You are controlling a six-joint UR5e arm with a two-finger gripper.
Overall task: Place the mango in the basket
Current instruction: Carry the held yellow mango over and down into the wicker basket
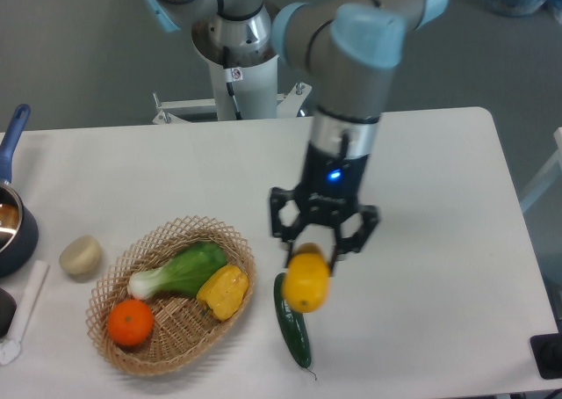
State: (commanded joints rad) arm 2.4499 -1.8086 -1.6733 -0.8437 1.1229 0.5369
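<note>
Mango gripped and in the air, not yet over the basket.

The fingers [294, 245] are clamped on the top of the mango [306, 281], which hangs from the gripper [310, 251] above the cucumber [293, 330], just right of the basket [233, 237]. Pickup looks done; what is left is the last stretch leftward and the release. The basket already holds an orange [130, 322], a green vegetable [178, 272] and a pepper [222, 291], so free room seems tight.
</note>
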